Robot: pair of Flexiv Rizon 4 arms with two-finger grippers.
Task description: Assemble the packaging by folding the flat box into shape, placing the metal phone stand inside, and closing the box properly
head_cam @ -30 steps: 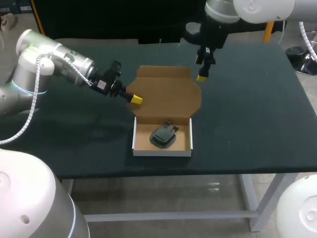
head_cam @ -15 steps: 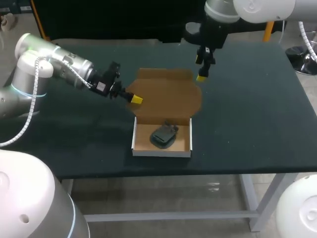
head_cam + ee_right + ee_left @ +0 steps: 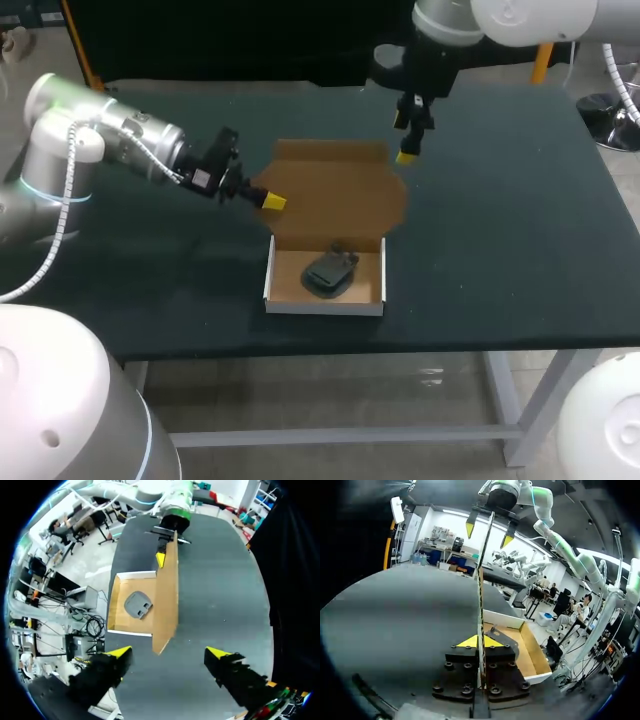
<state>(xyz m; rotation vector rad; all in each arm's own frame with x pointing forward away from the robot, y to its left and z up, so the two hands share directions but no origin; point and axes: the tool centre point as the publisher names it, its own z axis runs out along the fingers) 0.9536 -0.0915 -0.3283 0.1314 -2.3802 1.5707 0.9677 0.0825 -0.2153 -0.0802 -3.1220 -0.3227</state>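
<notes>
Pulling the lid [image 3: 335,190] over too fast is the big risk here. Your left gripper [image 3: 272,201] is pinched tight on the lid's left edge, at the back left of the box [image 3: 325,307]. The thin card is squeezed between its two yellow tips.

If you tug to the side and not down over the box, the card could bend or tear. The whole box could also slide on the table [image 3: 500,230], because nothing is holding it down. It looks light, so even a small pull may move it.

Your right gripper [image 3: 403,138] hangs above the back right corner of the lid. Its fingers are spread wide and it holds nothing. It looks to be apart from the card. If it comes down while the lid swings, the two could bump.

The lid's side flaps may also land outside the box walls and not tuck in. Then the box will not shut right.

The box is open on top, brown inside and white outside. The dark phone stand [image 3: 330,273] lies inside it, near the middle, and nothing else is in there. The lid stands up from the back wall of the box, leaning away.
</notes>
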